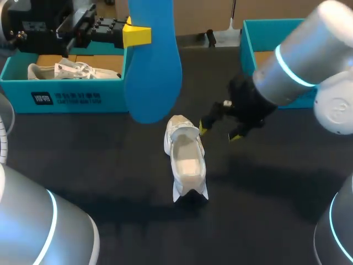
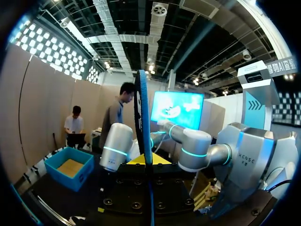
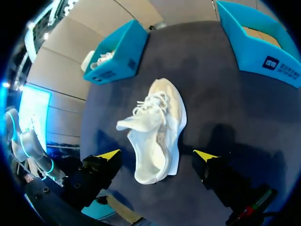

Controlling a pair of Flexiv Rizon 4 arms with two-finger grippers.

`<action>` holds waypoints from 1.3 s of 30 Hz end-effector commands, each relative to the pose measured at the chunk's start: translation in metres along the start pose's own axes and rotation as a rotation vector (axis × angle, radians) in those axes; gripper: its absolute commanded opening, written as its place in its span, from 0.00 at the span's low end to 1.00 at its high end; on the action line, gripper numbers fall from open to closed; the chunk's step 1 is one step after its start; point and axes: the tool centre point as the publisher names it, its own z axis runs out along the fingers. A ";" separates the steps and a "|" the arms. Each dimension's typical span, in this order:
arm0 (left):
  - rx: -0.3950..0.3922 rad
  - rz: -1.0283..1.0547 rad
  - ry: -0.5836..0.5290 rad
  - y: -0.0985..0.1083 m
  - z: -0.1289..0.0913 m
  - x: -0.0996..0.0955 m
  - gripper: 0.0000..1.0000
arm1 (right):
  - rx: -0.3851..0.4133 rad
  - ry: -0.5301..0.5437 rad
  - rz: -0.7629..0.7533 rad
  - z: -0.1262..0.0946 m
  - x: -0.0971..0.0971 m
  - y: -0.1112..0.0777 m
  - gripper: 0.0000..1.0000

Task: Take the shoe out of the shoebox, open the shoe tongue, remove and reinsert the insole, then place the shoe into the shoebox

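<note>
White lace-up sneaker [image 1: 186, 160]: dead centre of the frame, upright on its sole, outside both boxes, mouth gaping and tongue folded out.
Black table top [image 1: 110, 165]: under the sneaker.
Blue foam insole [image 1: 151, 66]: up in the air, top middle of the frame, rounded end hanging down just upper left of the sneaker, clear of it.
Left gripper [image 1: 138, 36]: top left of centre, clamped on the blue foam insole, one yellow tip showing in front of it. From its own wrist camera, insole [image 2: 142, 117] seen edge-on, rising straight up from between the fingers.
Right gripper [image 1: 219, 133]: right of centre, just beside the sneaker's far end, fingers spread wide, nothing in them. From its own wrist camera, sneaker [image 3: 157, 127] lying between and ahead of the two yellow tips, no contact to be seen.
Teal cardboard shoebox [image 1: 66, 96]: upper left, second white shoe [image 1: 71, 70] lying inside.
Second teal box [image 1: 251, 38]: upper right, partly behind the right arm, brown floor showing.
</note>
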 end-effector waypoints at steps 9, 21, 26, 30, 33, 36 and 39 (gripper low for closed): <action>-0.002 0.000 0.001 0.000 0.000 -0.001 0.00 | -0.060 0.299 -0.061 -0.062 -0.012 0.010 1.00; -0.002 0.000 0.001 0.000 0.000 -0.001 0.00 | -0.002 0.372 -0.103 -0.082 0.001 0.017 1.00; -0.002 0.000 0.001 0.000 0.000 -0.001 0.00 | -0.002 0.372 -0.103 -0.082 0.001 0.017 1.00; -0.002 0.000 0.001 0.000 0.000 -0.001 0.00 | -0.049 0.550 -0.050 -0.091 0.022 0.030 1.00; -0.002 0.000 0.001 0.000 0.000 -0.001 0.00 | -0.054 0.631 -0.037 -0.097 0.034 0.037 1.00; -0.002 0.000 0.001 0.000 0.000 -0.001 0.00 | -0.030 0.636 -0.030 -0.102 0.048 0.040 1.00; -0.002 0.000 0.001 0.000 0.000 -0.001 0.00 | -0.030 0.680 -0.008 -0.103 0.055 0.040 1.00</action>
